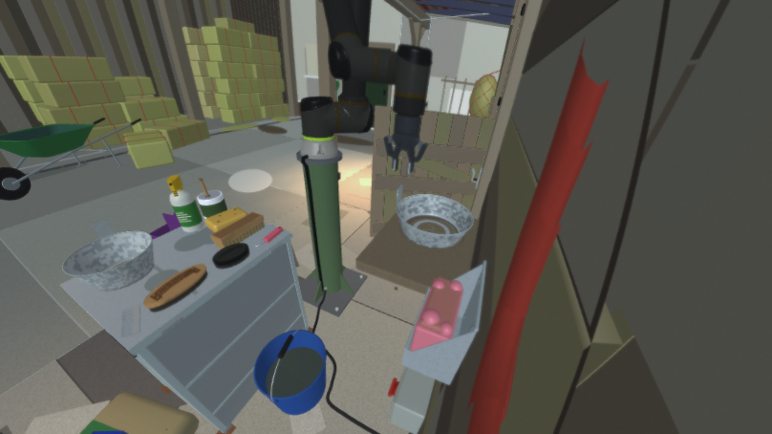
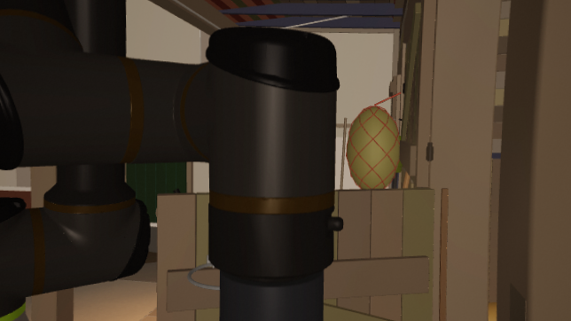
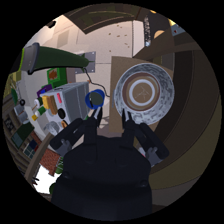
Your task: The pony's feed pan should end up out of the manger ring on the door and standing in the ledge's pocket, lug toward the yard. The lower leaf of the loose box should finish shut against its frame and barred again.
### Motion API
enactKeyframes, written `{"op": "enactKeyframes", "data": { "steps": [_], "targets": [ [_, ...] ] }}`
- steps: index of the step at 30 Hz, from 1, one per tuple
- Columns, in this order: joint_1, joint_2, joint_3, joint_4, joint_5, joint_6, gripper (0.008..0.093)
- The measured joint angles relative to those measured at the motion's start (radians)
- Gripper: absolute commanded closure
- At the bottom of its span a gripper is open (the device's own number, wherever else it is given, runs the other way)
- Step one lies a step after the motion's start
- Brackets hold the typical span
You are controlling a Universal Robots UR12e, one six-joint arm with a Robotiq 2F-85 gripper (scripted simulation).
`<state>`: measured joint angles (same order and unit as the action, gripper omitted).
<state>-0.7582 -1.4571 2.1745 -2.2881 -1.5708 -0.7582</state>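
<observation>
The feed pan (image 1: 434, 219) (image 3: 144, 93) is a mottled galvanised bowl. It sits upright on a brown ledge (image 1: 410, 256) beside the door frame. A small lug sticks up from its rim on the side toward the arm's post. Behind it stands the lower door leaf (image 1: 431, 167) (image 2: 381, 248), made of planks with cross battens. A thin wire ring (image 2: 201, 277) shows on the leaf, partly hidden by my arm. My gripper (image 1: 405, 156) (image 3: 111, 116) hangs above the pan's near rim, pointing down. It is partly open and holds nothing.
Behind the leaf a netted hay bag (image 1: 484, 94) (image 2: 373, 148) hangs by the frame. A grey cabinet (image 1: 199, 291) to the left carries a second pan (image 1: 108, 259), brushes and bottles. A blue bucket (image 1: 291, 372) stands on the floor. A pink block (image 1: 439, 316) sits in a wall tray.
</observation>
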Motion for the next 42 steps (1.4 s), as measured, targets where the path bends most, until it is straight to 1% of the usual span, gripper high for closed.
{"op": "enactKeyframes", "data": {
  "steps": [9, 15, 20, 26, 32, 37, 42],
  "targets": [
    [0.0, -0.092, -0.075, 0.166, 0.0, 0.0, 0.0534],
    [0.0, -0.144, -0.141, 0.285, 0.0, 0.0, 0.0534],
    [0.0, -0.177, -0.202, 0.378, 0.0, 0.0, 0.0534],
    [0.0, -0.203, -0.274, 0.476, 0.0, 0.0, 0.0534],
    [0.0, -0.217, -0.335, 0.552, 0.0, 0.0, 0.0534],
    [0.0, -0.223, -0.372, 0.595, 0.0, 0.0, 0.0534],
    [0.0, -0.226, -0.395, 0.62, 0.0, 0.0, 0.0534]
  ]
}}
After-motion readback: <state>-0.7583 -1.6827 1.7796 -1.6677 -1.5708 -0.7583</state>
